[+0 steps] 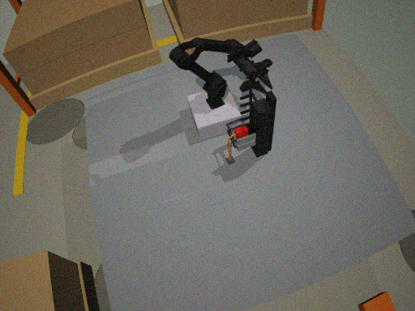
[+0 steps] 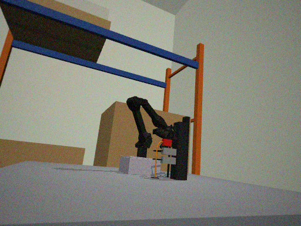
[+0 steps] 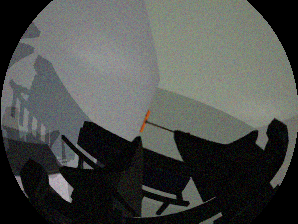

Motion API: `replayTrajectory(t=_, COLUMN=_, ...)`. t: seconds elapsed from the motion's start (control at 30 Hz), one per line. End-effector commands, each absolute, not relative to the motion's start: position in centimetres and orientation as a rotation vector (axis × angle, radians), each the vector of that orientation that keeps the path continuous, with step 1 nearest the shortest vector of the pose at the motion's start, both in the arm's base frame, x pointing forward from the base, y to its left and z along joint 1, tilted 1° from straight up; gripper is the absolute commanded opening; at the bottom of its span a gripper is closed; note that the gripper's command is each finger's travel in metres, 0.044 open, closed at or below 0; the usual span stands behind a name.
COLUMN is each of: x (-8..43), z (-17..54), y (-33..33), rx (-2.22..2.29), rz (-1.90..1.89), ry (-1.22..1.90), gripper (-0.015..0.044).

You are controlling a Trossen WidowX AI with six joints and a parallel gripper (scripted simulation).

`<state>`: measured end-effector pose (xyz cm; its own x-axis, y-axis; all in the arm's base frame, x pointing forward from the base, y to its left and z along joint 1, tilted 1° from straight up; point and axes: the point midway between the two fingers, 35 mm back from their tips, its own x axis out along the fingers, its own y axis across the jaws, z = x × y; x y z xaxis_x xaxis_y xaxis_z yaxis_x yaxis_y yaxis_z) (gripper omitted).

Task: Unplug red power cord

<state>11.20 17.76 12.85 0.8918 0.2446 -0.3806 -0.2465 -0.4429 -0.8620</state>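
Observation:
The black power strip [image 1: 263,121] [image 2: 181,147] stands upright on the grey mat beside the arm's white base block [image 1: 211,117] [image 2: 135,165]. The red plug [image 1: 241,131] [image 2: 167,142] sits in the strip's top socket. Its orange cord [image 1: 230,147] [image 2: 156,159] [image 3: 145,123] hangs down to the mat. Two grey plugs [image 1: 245,142] [image 2: 169,156] sit in the sockets below it. My gripper [image 1: 257,84] [image 2: 164,133] [image 3: 157,137] hovers behind the strip's upper part, pointing sideways. Its fingers are partly closed with a clear gap. In the wrist view nothing lies between them, and the red plug does not show there.
Large cardboard boxes [image 1: 81,44] [image 2: 129,135] stand behind the arm on orange and blue shelving [image 2: 199,109]. Another box [image 1: 36,283] is at the front left. The grey mat [image 1: 243,227] spreads wide in front of the strip.

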Motion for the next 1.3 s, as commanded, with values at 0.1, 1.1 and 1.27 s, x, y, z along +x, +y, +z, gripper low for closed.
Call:
replayTrajectory(t=0.1, x=14.0, z=13.0, y=19.3, rx=-1.748, rz=0.609, ry=0.271, gripper=0.0160)
replayTrajectory(t=1.1, x=34.7, z=23.6, y=17.8, rx=-0.492, rz=0.357, ry=0.624, gripper=0.0160)
replayTrajectory(t=1.27, x=36.8, z=25.1, y=13.4, rx=-0.241, rz=0.146, ry=0.650, gripper=0.0160)
